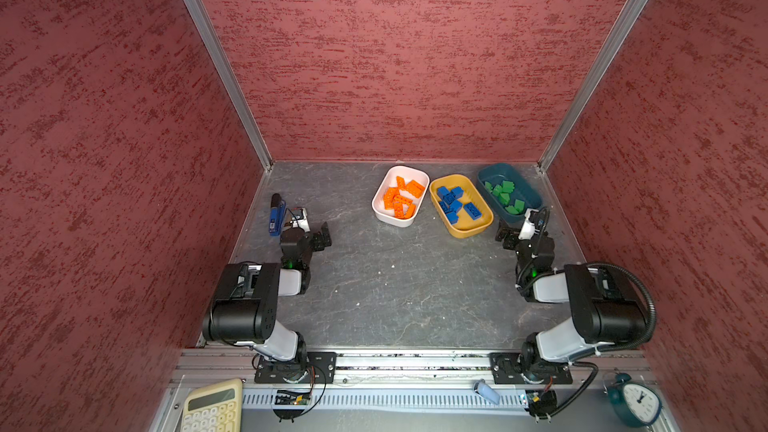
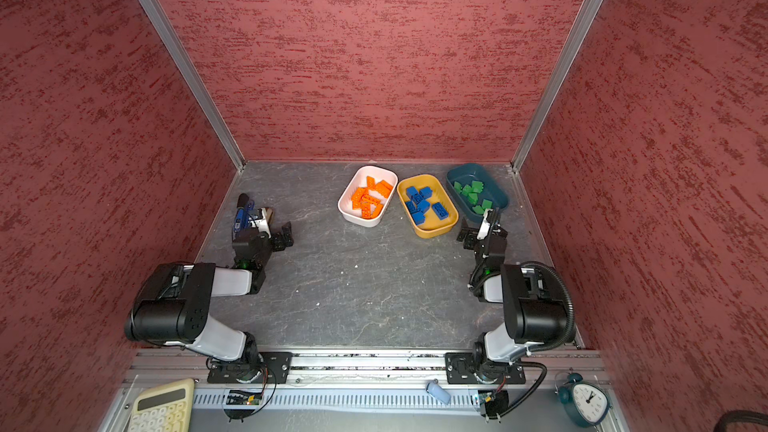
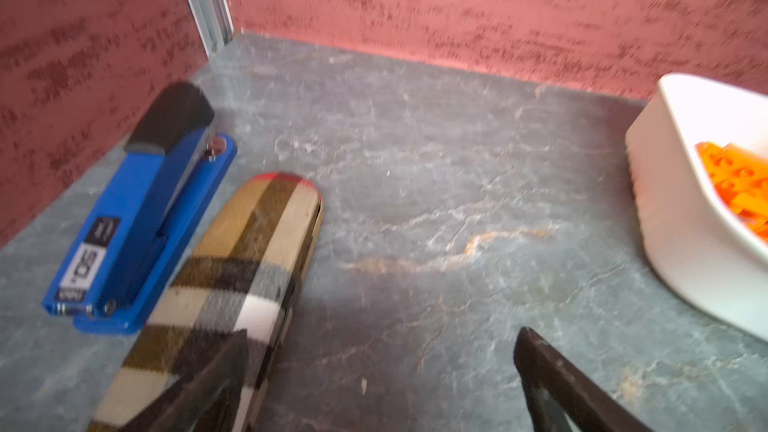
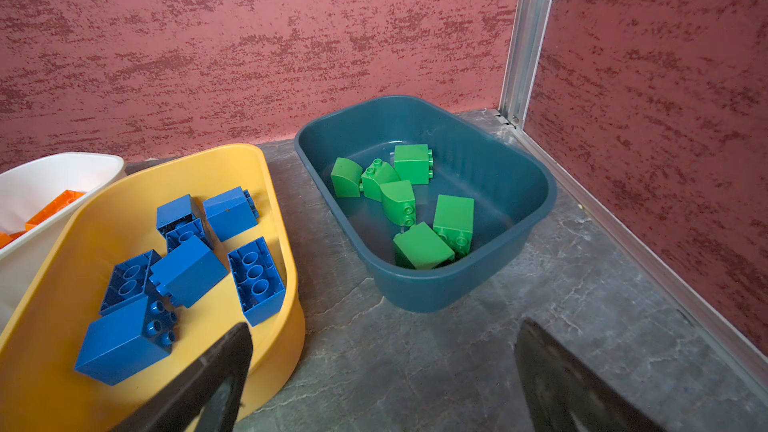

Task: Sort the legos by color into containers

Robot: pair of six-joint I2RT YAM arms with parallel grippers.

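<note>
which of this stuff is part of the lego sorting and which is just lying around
Part of the job: orange bricks, blue bricks, green bricks, white tub, yellow tub, teal tub.

Just lying about: stapler, plaid case, calculator, alarm clock.

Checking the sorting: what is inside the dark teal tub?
Only green bricks, about six, lie loose on the floor of the dark teal tub. Its near wall hides the floor strip just behind it.

Number "50" on a white label of the blue stapler, smaller print there blurred
</note>
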